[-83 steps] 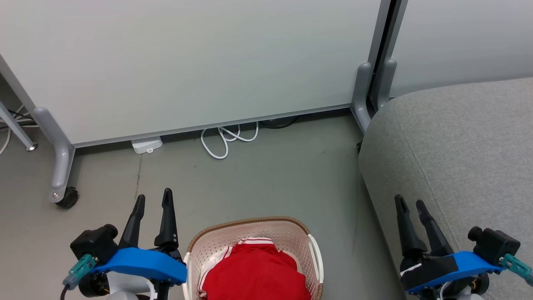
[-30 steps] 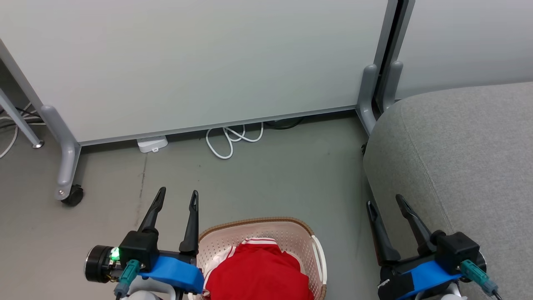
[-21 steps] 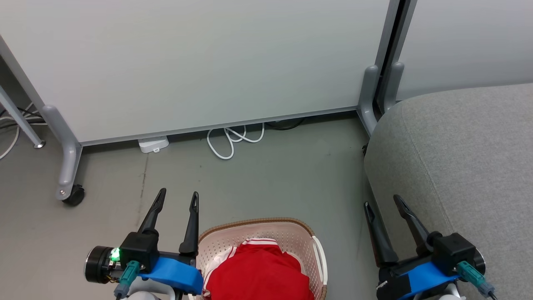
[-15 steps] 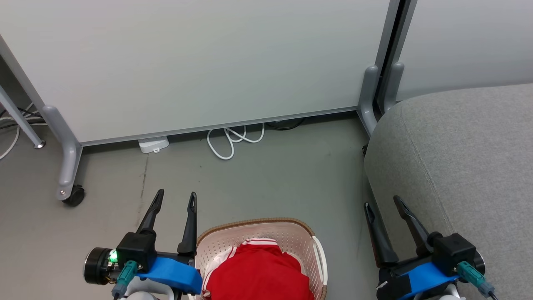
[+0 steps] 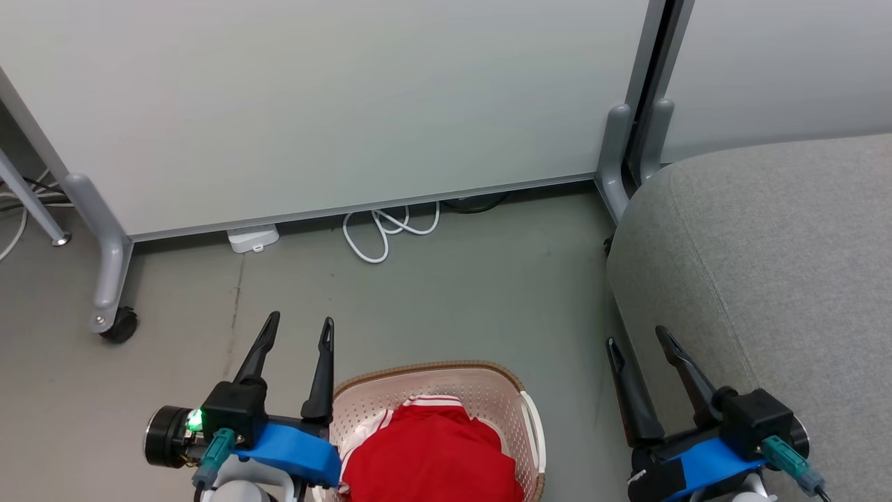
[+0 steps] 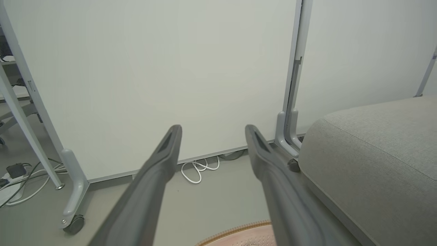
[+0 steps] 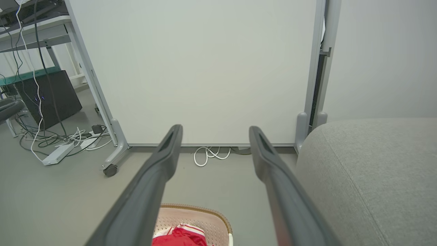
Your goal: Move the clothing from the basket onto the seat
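- Head view: our left gripper [image 5: 301,321] sits just left of the basket [image 5: 425,366], its fingers spread wide with nothing between them. Our right gripper [image 5: 636,336] is just as wide and empty, over the strip of floor [image 5: 453,300] between the basket and the seat [image 5: 780,244]. The clothing [image 5: 432,460] lies heaped inside the basket, red with a white striped band at its far edge. None of it is on the seat, so we judge that the moving has not begun
- Left wrist view: our two fingers stand well apart and point toward the white partition [image 6: 153,68] and the coiled white cable [image 6: 198,169] at its foot. The basket's brown rim peeks in at the bottom edge and the seat rises at the right. If we came straight down from here, the inner finger could land on the rim instead of the cloth, and so light a basket might tip or skid
- Right wrist view: fingers wide apart again, holding nothing, with the basket and a patch of red cloth low between them and the seat close on the right. A pinch on the top fold alone could let the garment slip out on the way across. A swing to the right could brush the cushion's rounded side, and cloth left on that curve might slide to the floor
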You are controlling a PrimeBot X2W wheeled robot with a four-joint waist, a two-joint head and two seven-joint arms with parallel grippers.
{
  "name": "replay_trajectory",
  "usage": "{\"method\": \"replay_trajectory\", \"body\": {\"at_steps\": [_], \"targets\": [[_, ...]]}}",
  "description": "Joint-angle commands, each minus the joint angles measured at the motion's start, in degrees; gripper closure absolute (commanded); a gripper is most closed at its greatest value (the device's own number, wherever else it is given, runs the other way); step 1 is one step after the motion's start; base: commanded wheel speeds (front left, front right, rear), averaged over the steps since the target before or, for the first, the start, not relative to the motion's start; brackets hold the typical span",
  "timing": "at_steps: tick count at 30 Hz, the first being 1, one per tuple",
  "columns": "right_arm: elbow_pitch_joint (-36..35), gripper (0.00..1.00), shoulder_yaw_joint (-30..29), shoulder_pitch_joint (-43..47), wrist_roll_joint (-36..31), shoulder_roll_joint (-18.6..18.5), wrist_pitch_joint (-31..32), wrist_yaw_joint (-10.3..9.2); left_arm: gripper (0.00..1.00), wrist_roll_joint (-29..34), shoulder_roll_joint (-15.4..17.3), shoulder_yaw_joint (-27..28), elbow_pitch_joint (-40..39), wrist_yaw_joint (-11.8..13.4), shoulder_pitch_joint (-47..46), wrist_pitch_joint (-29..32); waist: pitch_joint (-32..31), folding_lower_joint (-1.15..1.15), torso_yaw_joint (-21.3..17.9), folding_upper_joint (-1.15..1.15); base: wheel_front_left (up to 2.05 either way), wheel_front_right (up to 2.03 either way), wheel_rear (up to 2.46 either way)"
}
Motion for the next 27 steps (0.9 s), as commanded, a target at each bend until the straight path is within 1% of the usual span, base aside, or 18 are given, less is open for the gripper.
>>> {"method": "replay_trajectory", "body": {"at_steps": [1, 7, 13, 21, 22, 27], "targets": [[-0.1, 0.0, 0.2, -0.7, -0.6, -0.3, -0.3, 0.01, 0.0, 0.4, -0.1, -0.2, 0.4, -0.3, -1.4, -0.3, 0.4, 0.0, -0.4, 0.0, 0.0, 0.0, 0.0], [-0.9, 0.0, 0.4, -2.1, -0.9, -0.3, -0.3, 0.01, 0.0, 1.4, 1.1, -1.6, 3.2, -0.8, -4.8, -0.3, 3.4, 0.0, -2.6, 0.0, 0.0, 0.0, 0.0], [-2.1, 0.0, 0.7, -5.0, -1.4, -0.3, -0.3, 0.01, 0.0, 2.2, 3.5, -5.6, 8.0, -1.1, -11.6, -0.3, 9.4, 0.0, -5.7, 0.0, 0.0, 0.0, 0.0], [-4.4, 0.0, 1.0, -10.8, -0.8, -0.2, -0.3, 0.01, 0.0, 0.3, 7.7, -15.0, 17.0, -1.0, -22.9, -0.2, 19.0, 0.0, -10.5, 0.0, 0.0, 0.0, 0.0], [-4.4, 0.0, 1.0, -10.8, -0.8, -0.2, -0.3, 0.01, 0.0, 0.3, 7.7, -15.0, 17.0, -1.0, -22.9, -0.2, 19.0, 0.0, -10.5, 0.0, 0.0, 0.0, 0.0], [-5.9, 0.0, 1.3, -14.2, 0.0, -0.2, -0.3, 0.01, 0.0, -1.6, 9.8, -22.0, 24.3, -1.0, -29.8, -0.2, 24.7, 0.0, -12.7, 0.0, 0.0, 0.0, 0.0]]}}
